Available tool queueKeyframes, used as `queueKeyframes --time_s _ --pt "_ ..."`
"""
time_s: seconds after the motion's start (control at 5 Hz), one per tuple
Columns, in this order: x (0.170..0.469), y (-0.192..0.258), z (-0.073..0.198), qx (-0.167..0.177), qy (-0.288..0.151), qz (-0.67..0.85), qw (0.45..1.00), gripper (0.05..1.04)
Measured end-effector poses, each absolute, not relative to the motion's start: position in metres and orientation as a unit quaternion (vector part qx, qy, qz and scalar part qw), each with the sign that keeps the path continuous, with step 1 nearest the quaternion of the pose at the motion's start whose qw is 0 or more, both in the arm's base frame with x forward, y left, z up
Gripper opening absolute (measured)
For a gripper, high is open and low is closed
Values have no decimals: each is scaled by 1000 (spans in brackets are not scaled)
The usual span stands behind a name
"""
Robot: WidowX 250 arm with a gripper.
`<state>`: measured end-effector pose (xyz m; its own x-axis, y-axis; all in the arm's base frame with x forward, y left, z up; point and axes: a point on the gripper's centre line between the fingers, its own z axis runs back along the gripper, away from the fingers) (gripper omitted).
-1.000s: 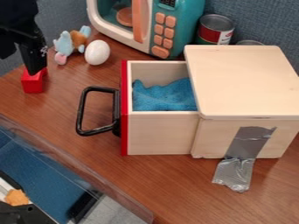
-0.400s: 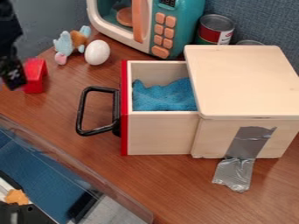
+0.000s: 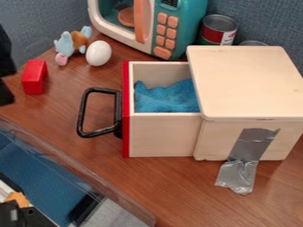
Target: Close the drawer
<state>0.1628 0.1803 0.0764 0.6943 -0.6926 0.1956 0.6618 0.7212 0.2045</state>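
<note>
drawer [image 3: 163, 135] is open, so we line up first — then push its red front [image 3: 125, 144] toward the box [image 3: 246, 82]. we can't tell if our claw [image 3: 5, 94] is wide or narrow.

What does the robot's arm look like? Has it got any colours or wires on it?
The arm is black, with no bright colours that I can see. It looks chunky, with a bulging dark shape and a smaller dark lump below it. I can't make out any wires or markings on it.
</note>
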Motion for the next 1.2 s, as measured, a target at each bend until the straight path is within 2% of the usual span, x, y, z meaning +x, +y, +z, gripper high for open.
queueKeyframes --time_s 0.4,0.8,1.2 --pt "179 147 59 54 -110 -425 897 1000" --pt "202 131 36 38 -83 -411 907 1000" --pt "220 120 34 18 -83 -400 913 1000"
